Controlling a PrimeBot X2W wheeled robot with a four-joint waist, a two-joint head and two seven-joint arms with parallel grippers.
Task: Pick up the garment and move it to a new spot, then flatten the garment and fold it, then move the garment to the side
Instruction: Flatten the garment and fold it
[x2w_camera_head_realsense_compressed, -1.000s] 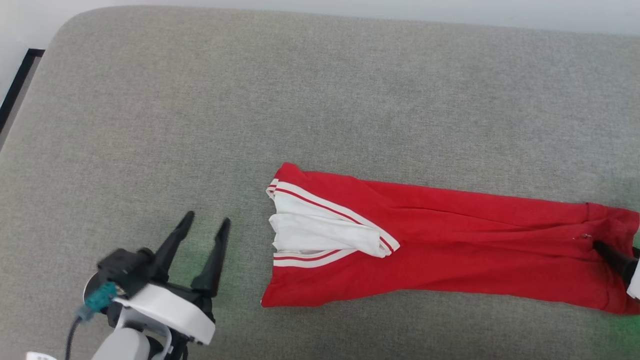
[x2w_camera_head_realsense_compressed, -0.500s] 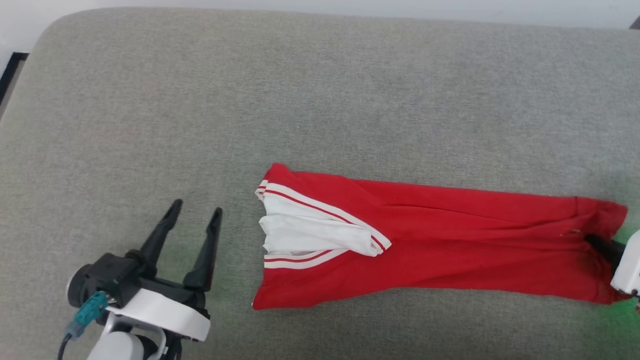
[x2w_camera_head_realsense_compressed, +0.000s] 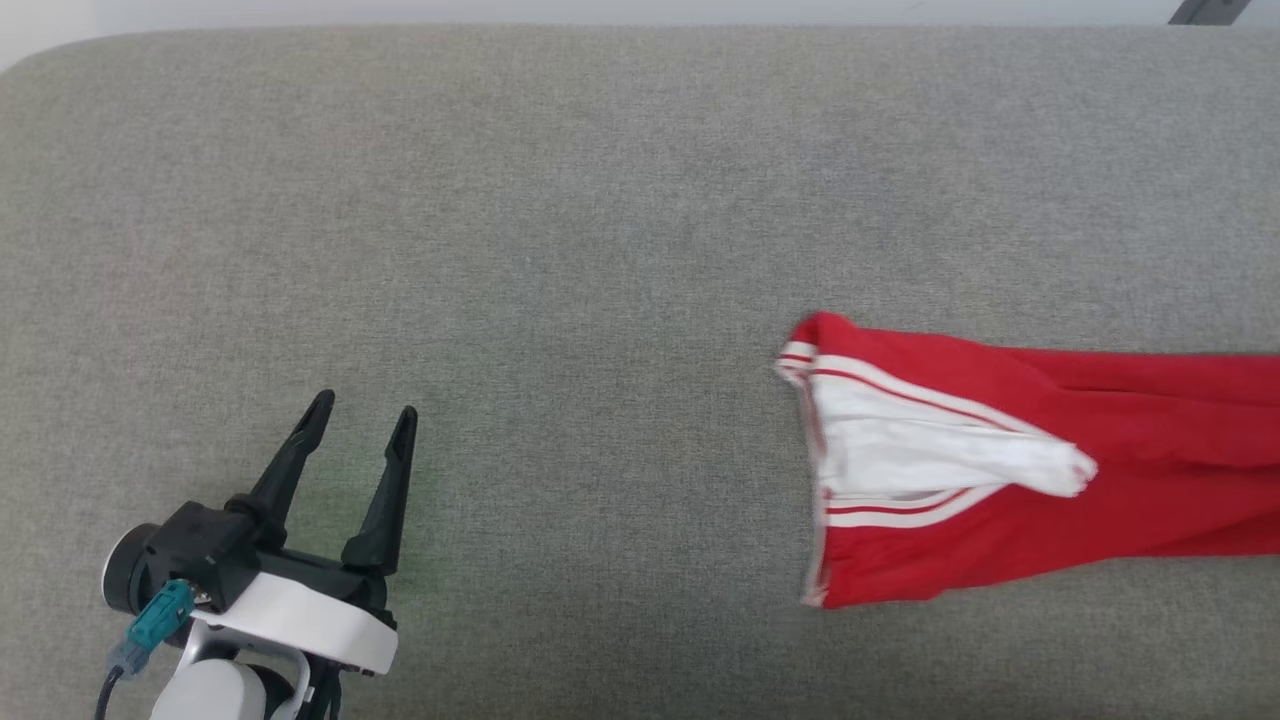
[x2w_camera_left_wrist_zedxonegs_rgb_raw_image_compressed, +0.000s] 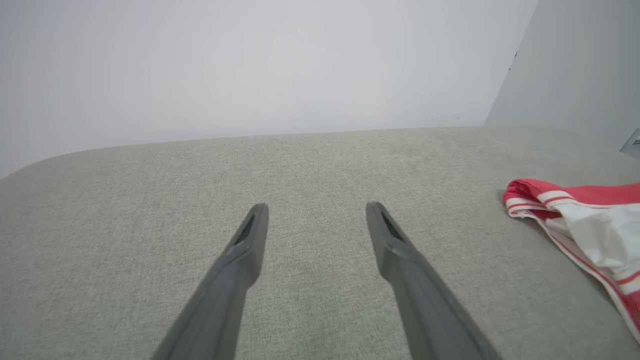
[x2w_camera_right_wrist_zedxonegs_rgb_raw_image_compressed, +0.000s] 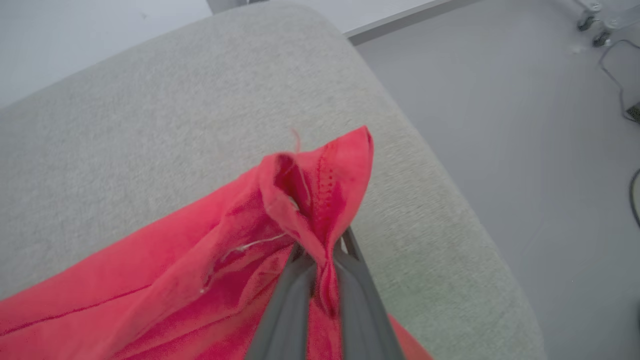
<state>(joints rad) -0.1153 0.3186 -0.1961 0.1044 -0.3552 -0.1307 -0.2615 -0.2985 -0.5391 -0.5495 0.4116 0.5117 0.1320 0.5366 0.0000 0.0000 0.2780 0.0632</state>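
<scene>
My right gripper (x2w_camera_right_wrist_zedxonegs_rgb_raw_image_compressed: 324, 252) pinches the folded-looking garment (x2w_camera_head_realsense_compressed: 1150, 500) by its hem, left gripper (x2w_camera_head_realsense_compressed: 362, 412) hangs open; I reckon more folding and the sideways move remain.

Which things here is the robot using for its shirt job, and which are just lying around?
For the job:
- the garment, red with a white sleeve
- the right gripper, shut on its red edge
- the left gripper, open and holding nothing

Just there:
- the grey cushion under it
- the floor
- the wall
</scene>
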